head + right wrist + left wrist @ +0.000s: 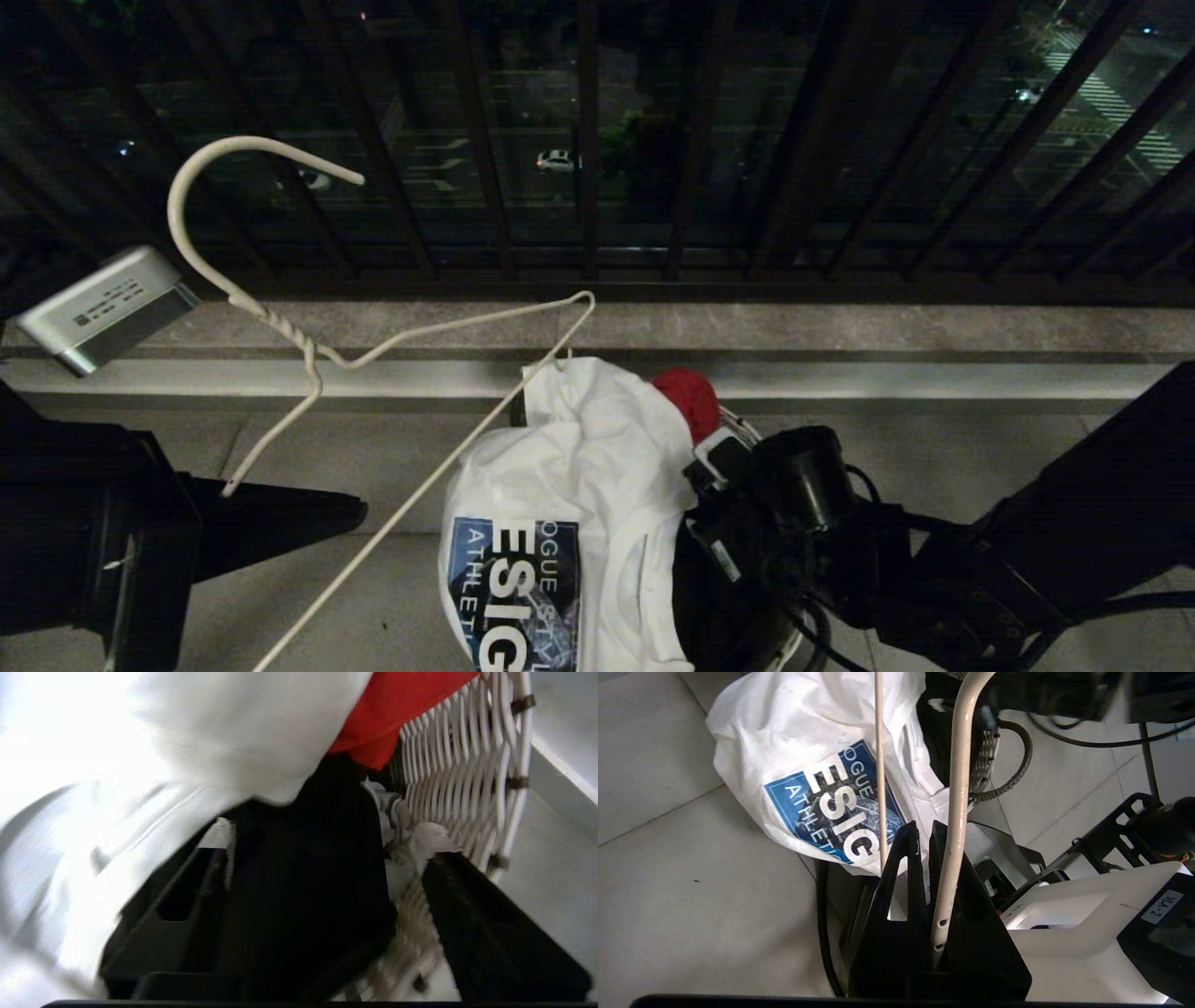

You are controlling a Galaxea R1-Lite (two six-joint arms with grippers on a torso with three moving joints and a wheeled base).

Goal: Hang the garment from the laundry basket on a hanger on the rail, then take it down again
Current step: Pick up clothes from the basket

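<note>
my left gripper [924,833] is clamped on the hanger [308,350], holding it up beside the garment [560,485], which is heaped on the laundry basket [467,765]. my right gripper [327,868] gapes wide inside the basket, gripping nothing.

The left gripper [924,833] sits low at the near left, jaws pressed together. The right gripper [322,877], at the near right, reaches down and leftward with fingers spread apart.
</note>
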